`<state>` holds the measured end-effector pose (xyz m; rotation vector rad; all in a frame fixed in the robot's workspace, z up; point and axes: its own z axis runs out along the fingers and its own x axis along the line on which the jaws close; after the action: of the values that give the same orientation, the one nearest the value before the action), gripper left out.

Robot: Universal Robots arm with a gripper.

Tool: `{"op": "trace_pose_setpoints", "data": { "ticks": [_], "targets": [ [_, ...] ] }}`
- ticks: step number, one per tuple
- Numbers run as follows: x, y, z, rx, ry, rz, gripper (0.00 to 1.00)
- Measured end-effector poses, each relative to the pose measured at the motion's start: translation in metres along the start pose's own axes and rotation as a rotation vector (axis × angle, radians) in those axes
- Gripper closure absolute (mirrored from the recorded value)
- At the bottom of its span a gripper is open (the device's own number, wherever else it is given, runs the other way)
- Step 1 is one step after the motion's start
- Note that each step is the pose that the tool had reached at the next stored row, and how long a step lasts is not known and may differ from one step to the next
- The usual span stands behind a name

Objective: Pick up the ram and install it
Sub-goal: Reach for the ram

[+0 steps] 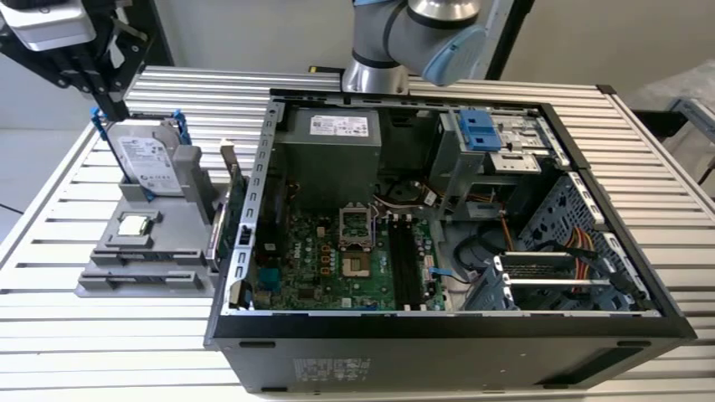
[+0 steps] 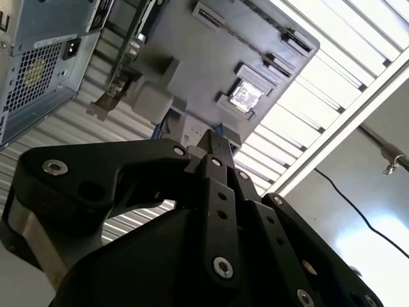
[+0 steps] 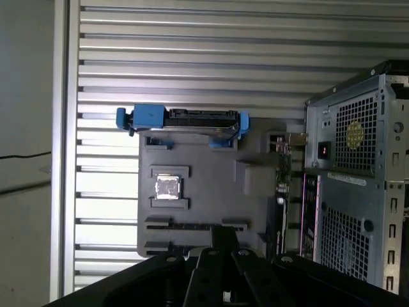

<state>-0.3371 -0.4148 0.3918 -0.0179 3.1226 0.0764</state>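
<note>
The tool (image 1: 106,105) hangs above the far end of the grey holder (image 1: 112,280), which sits on the slatted counter (image 1: 201,92). In both wrist views its fingers (image 3: 223,238) meet at a single tip, pressed together with nothing between them.

The ram (image 3: 185,225) sits on edge in a long slot of the holder, and in the first wrist view it lies just past the tool's tip. In the second wrist view it shows as a thin dark strip (image 2: 252,29) farther from the tool than the chip (image 2: 245,96).

The chip (image 3: 167,187) rests in a square pocket between the ram and the drive (image 3: 192,118). The drive stands upright in blue brackets, and in the exterior view it is directly under the tool (image 1: 146,159).

The open case (image 1: 447,335) lies beside the holder, well apart from the tool. A green card (image 1: 234,209) stands on edge between the holder and the case. Long dark slots (image 1: 404,260) run across the board inside the case.
</note>
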Motion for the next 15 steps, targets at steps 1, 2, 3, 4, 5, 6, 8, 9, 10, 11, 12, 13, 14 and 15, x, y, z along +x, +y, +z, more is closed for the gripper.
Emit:
{"op": "trace_pose_setpoints", "data": {
  "ticks": [1,2,3,4,5,6,8,9,10,11,12,13,14,15],
  "targets": [
    [0.0001,-0.0013,0.0,0.0,0.0,0.001,1.0],
    [0.0001,-0.0028,-0.0001,0.0,0.0,0.001,1.0],
    [0.0001,-0.0042,-0.0002,0.0,0.0,0.001,1.0],
    [0.0002,-0.0058,-0.0002,0.0,0.0,0.001,1.0],
    [0.0002,-0.0074,-0.0003,0.0001,0.0,0.002,1.0],
    [0.0003,-0.009,-0.0004,0.0001,0.0,0.002,1.0],
    [0.0007,-0.0123,-0.0005,0.0001,0.0,0.002,1.0],
    [0.001,-0.0139,-0.0006,0.0001,0.0,0.003,1.0],
    [0.0014,-0.0154,-0.0006,0.0001,0.0,0.003,1.0],
    [0.0021,-0.0167,-0.0006,0.0001,0.0,0.003,1.0],
    [0.0027,-0.0181,-0.0007,0.0001,-0.0001,0.003,1.0],
    [0.0035,-0.0196,-0.0007,0.0001,0.0,0.003,1.0],
    [0.0042,-0.021,-0.0008,0.0001,-0.0001,0.003,1.0],
    [0.0047,-0.0223,-0.0008,0.0001,0.0,0.003,1.0]
  ]
}}
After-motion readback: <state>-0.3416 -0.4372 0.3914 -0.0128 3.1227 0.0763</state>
